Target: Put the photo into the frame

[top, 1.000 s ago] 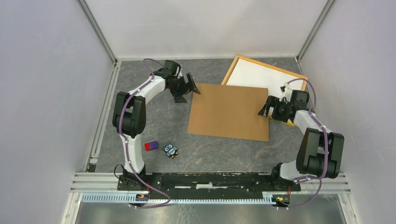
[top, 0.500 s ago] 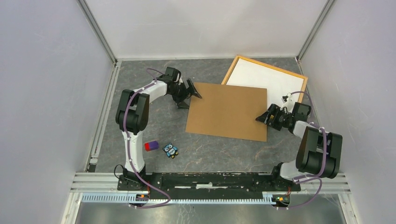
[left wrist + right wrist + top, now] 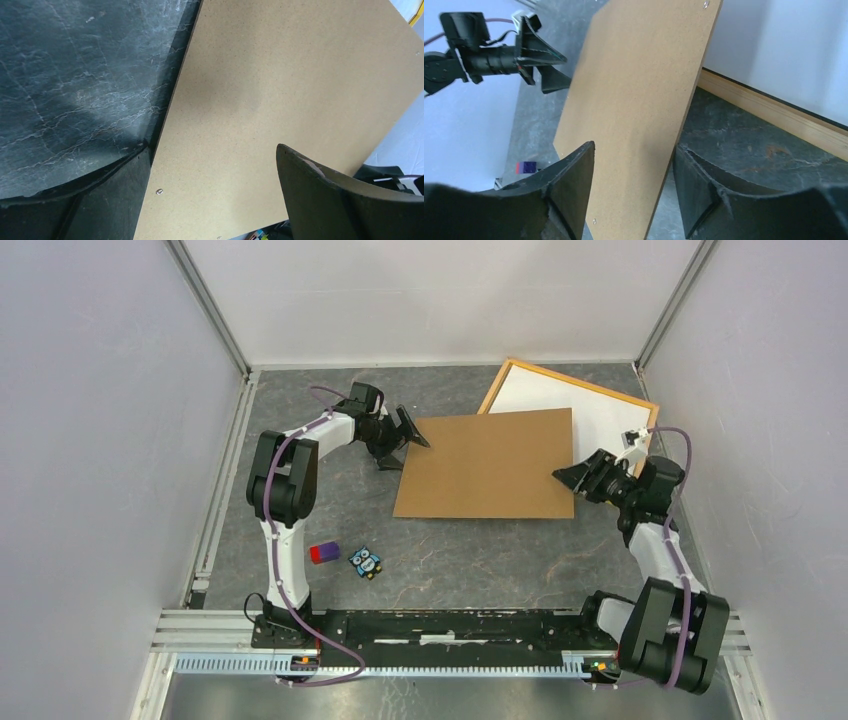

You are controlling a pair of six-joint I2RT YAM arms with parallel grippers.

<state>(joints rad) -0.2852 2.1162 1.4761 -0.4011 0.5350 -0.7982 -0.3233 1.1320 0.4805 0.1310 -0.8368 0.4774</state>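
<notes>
From above, a flat brown hardboard panel [image 3: 485, 465] overlaps the thin orange wooden frame [image 3: 585, 382], which lies far right on the marbled desk [image 3: 330, 510] with a white sheet [image 3: 605, 412] inside it. On the left wrist camera my left tool [image 3: 212, 150] is spread wide, astride the panel's grainy edge. On the right wrist camera my right tool [image 3: 634, 150] is spread too, with the frame just beyond it.

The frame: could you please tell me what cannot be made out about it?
- Near side of the frame: top view, hidden behind the board.
- Print on the photo lying in it: only its white side shows.
- Most of its border: right wrist, cut off.
</notes>
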